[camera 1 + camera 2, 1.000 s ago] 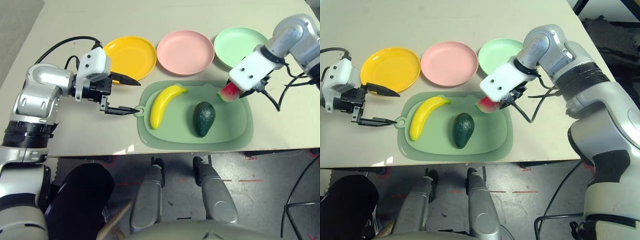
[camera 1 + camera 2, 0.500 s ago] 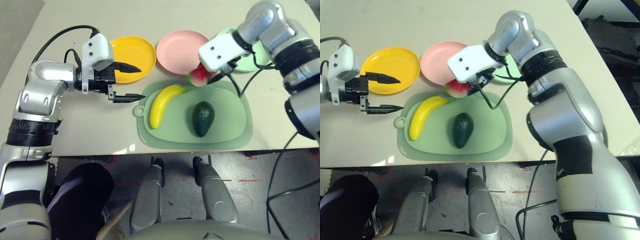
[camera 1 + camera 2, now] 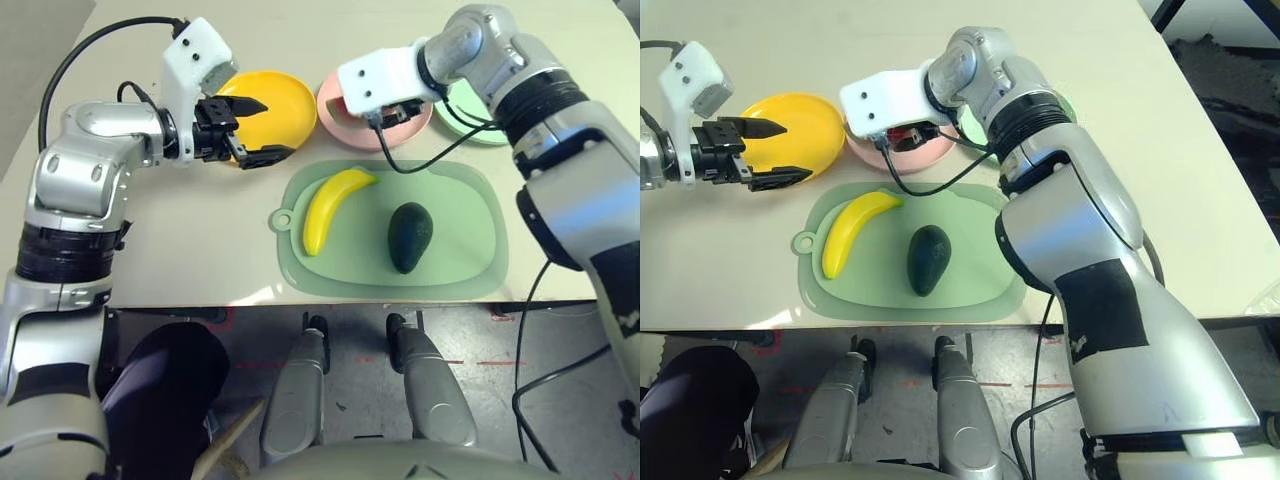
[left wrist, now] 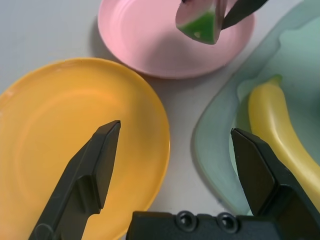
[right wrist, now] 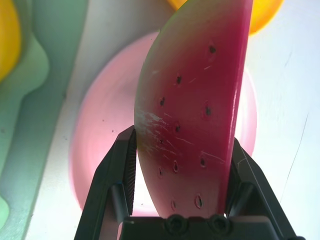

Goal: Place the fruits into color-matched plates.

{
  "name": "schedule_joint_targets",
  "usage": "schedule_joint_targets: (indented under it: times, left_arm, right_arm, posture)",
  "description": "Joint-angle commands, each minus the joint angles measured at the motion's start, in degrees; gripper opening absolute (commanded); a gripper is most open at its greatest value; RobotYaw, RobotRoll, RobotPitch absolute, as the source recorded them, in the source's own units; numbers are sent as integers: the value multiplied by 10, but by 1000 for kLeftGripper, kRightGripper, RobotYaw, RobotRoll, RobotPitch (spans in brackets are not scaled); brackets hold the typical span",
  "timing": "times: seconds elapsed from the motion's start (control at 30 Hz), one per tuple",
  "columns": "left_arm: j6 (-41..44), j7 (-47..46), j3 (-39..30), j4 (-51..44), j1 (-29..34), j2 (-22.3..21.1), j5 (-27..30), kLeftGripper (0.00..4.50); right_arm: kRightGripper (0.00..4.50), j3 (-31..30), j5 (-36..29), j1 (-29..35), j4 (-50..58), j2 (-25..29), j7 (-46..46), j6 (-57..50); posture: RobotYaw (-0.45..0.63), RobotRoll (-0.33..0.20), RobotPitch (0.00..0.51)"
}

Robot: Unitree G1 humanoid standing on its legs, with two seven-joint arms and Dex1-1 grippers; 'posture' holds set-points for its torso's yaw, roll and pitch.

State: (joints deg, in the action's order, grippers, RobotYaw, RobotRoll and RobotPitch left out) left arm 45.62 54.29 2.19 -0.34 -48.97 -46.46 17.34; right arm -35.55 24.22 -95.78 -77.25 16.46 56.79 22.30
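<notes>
With my right gripper (image 5: 182,200) clamped on the watermelon wedge (image 5: 192,110) above the pink plate (image 3: 345,118), I should lower before releasing; my left gripper (image 4: 180,165) hangs open.

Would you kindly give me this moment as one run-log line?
right gripper: shut on watermelon wedge, above pink plate | left gripper: open, over yellow plate | banana, avocado: on green mat

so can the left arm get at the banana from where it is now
Probably yes. The left gripper hangs open over the yellow plate, just beside the cutting mat, and the banana lies bare at the mat's near end. The right gripper with its watermelon wedge is over the pink plate, aside.
</notes>
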Motion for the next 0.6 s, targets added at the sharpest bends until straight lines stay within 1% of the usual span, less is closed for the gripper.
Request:
schedule_joint_targets:
  times: [0.03,0.27,0.47,0.5,0.53,0.6]
  left_arm:
    - [37,-14,-15,-35,-5,11,24,4500]
    - [43,-25,-13,-59,5,20,42,4500]
    - [41,-24,-9,-68,10,13,49,4500]
    - [41,-24,-11,-68,9,12,49,4500]
    - [41,-23,-11,-69,9,11,50,4500]
    - [41,-23,-13,-71,11,8,51,4500]
  right_arm:
    - [2280,10,23,6,-6,-10,-10,-14]
    - [2280,23,38,17,-9,-22,5,-32]
    - [2280,22,56,29,-10,-27,-3,-33]
    - [2486,22,58,30,-10,-27,-2,-30]
    - [2486,24,61,31,-9,-28,-1,-28]
    - [3010,24,66,31,-9,-28,-5,-23]
  posture:
    - [-28,0,318]
    - [-22,0,313]
    - [-6,0,309]
    - [-3,0,309]
    - [-2,0,309]
    - [-2,0,309]
